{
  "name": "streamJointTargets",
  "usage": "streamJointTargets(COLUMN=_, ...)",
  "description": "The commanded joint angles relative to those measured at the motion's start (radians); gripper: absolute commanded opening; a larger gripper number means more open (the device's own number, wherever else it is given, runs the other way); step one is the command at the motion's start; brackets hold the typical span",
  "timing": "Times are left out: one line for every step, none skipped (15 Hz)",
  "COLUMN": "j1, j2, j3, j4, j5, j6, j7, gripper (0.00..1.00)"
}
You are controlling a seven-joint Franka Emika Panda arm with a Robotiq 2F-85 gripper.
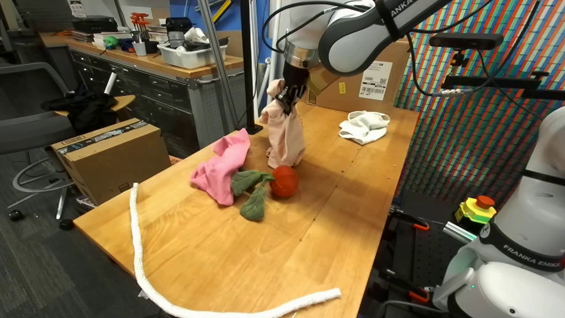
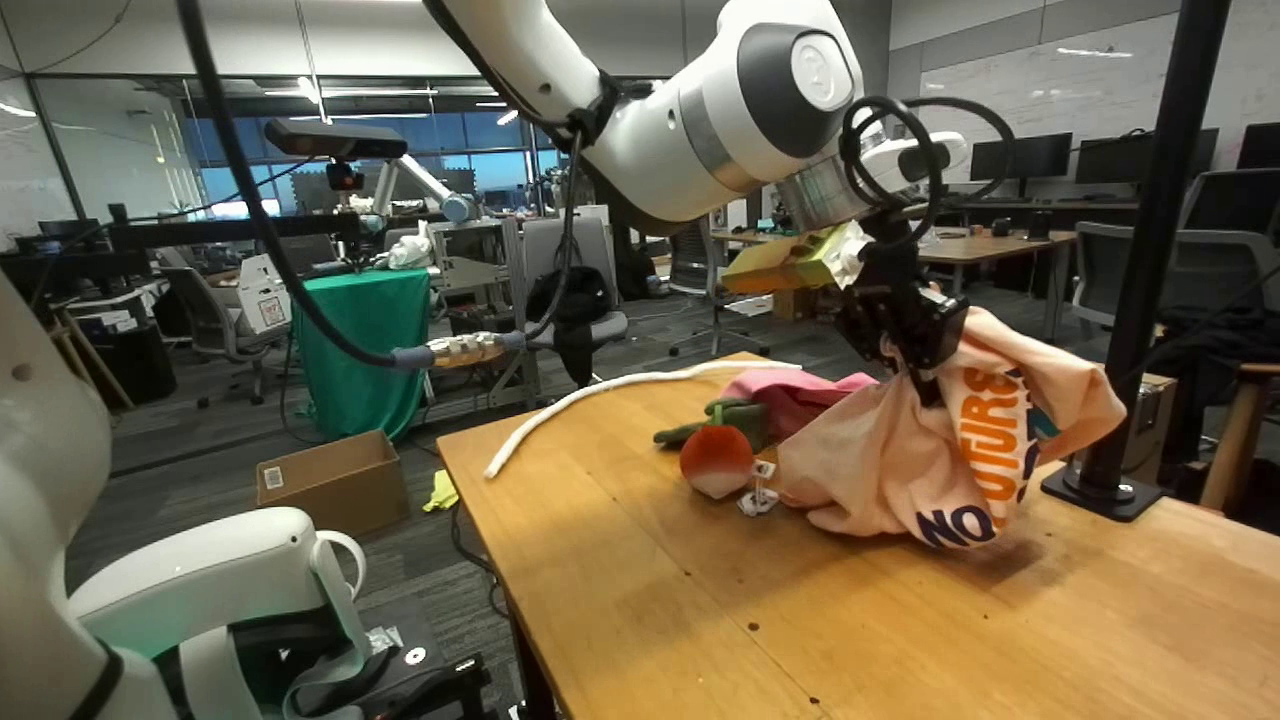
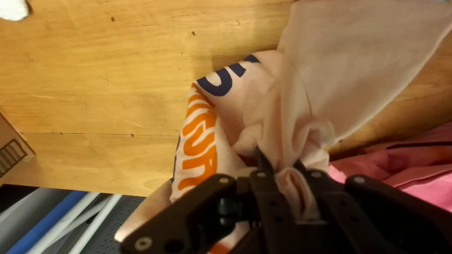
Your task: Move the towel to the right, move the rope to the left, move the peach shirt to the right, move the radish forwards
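One claw [image 3: 280,159] grips one peach shirt [image 1: 287,138]; one towel [image 1: 365,126], rope [image 1: 145,282], radish [image 1: 284,182] lie about.

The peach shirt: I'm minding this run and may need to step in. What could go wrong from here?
The gripper holds the peach shirt by a bunched fold, which might slip out. Its loose fabric hangs beside the radish and could drag it along. A flap near the black post might snag.
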State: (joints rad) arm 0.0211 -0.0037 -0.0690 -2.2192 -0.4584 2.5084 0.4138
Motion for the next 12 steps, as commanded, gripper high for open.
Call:
streamJointTargets(j1=-0.041, j2=-0.066, j3=0.005, j4=0.000, j5=0.001, j6=-0.023, j7=-0.002, gripper=0.08)
streamJointTargets(j1=-0.051, j2=-0.072, j3=0.005, j4=0.014, j5=0.003, j6=-0.038, j7=-0.010, gripper=0.08)
streamJointTargets(j1=-0.061, j2=-0.077, j3=0.005, j4=0.027, j5=0.010, j6=-0.046, j7=-0.023, gripper=0.08)
streamJointTargets(j1=-0.074, j2=-0.076, j3=0.003, j4=0.047, j5=-0.004, j6=-0.048, j7=-0.015, gripper=0.08)
streamJointTargets(j1=-0.084, j2=-0.075, j3=0.001, j4=0.063, j5=0.004, j6=-0.050, j7=-0.025, gripper=0.08)
streamJointTargets(j1=-0.096, j2=-0.068, j3=-0.002, j4=0.083, j5=-0.002, j6=-0.045, j7=-0.024, gripper=0.08)
streamJointTargets(j1=-0.106, j2=-0.062, j3=-0.005, j4=0.101, j5=-0.003, j6=-0.038, j7=-0.023, gripper=0.08)
streamJointTargets(j1=-0.116, j2=-0.053, j3=-0.007, j4=0.119, j5=-0.003, j6=-0.032, j7=-0.014, gripper=0.08)
streamJointTargets(j1=-0.127, j2=-0.043, j3=-0.011, j4=0.140, j5=-0.002, j6=-0.029, j7=-0.011, gripper=0.08)
streamJointTargets(j1=-0.136, j2=-0.033, j3=-0.014, j4=0.158, j5=-0.003, j6=-0.027, j7=-0.005, gripper=0.08)
streamJointTargets(j1=-0.145, j2=-0.019, j3=-0.021, j4=0.178, j5=-0.002, j6=-0.022, j7=0.001, gripper=0.08)
streamJointTargets(j1=-0.153, j2=-0.005, j3=-0.027, j4=0.196, j5=0.000, j6=-0.016, j7=0.004, gripper=0.08)
